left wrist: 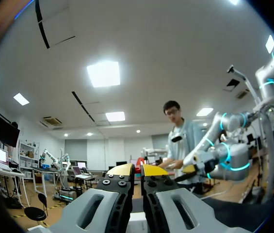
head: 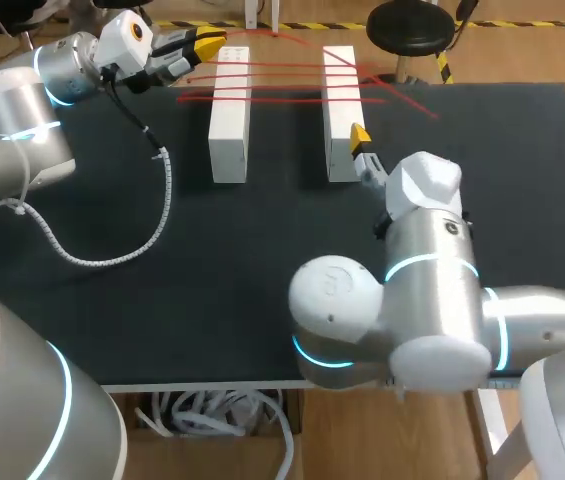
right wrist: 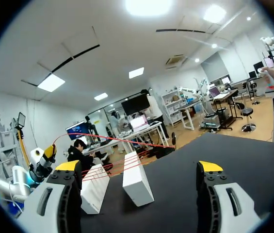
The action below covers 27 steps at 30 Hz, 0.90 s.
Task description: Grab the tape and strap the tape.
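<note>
Black tabletop (head: 262,260) filled the head view, with two white blocks, the left block (head: 229,115) and the right block (head: 342,100), standing side by side in the upper middle. Red tape (head: 282,70) ran across their tops in several strands. You had the left gripper (head: 205,42) at the upper left of the frame, just beside the left block's far end. Its jaws were pressed together on a sliver of the tape. Your right gripper (right wrist: 139,166) sat just beside the right block's near end, jaws wide apart, with the tape ahead and clear of them.
</note>
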### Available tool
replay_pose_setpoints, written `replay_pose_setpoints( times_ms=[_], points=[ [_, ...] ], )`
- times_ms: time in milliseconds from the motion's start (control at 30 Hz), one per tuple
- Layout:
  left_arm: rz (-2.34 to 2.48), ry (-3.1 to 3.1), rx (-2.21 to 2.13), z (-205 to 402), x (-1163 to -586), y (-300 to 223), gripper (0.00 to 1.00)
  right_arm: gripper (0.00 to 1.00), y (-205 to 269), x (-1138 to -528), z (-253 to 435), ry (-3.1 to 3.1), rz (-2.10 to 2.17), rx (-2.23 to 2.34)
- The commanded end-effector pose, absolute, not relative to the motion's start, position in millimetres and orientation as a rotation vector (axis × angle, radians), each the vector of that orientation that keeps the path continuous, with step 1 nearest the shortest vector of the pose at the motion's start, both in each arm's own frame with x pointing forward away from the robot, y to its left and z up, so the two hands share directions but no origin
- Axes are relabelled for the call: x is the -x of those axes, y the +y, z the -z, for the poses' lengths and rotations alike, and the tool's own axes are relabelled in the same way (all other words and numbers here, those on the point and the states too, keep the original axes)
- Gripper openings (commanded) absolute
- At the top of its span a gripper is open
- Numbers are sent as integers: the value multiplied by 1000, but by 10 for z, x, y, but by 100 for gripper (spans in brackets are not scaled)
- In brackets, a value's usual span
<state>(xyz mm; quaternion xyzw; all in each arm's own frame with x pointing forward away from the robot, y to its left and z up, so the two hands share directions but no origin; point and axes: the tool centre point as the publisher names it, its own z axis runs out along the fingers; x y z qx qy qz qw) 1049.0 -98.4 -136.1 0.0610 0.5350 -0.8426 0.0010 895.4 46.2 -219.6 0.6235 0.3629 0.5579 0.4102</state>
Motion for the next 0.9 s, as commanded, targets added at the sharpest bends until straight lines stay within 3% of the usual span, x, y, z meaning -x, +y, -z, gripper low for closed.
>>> replay_pose_setpoints(
  times_ms=[33,900],
  points=[
    [2645,1679,-191,1363,-10491,-987,0,100,462,-8902,2025,950,-1191,-1801],
    [2645,1679,-191,1363,-10491,-987,0,100,451,-8867,1961,1077,-1195,-1853]
  ],
)
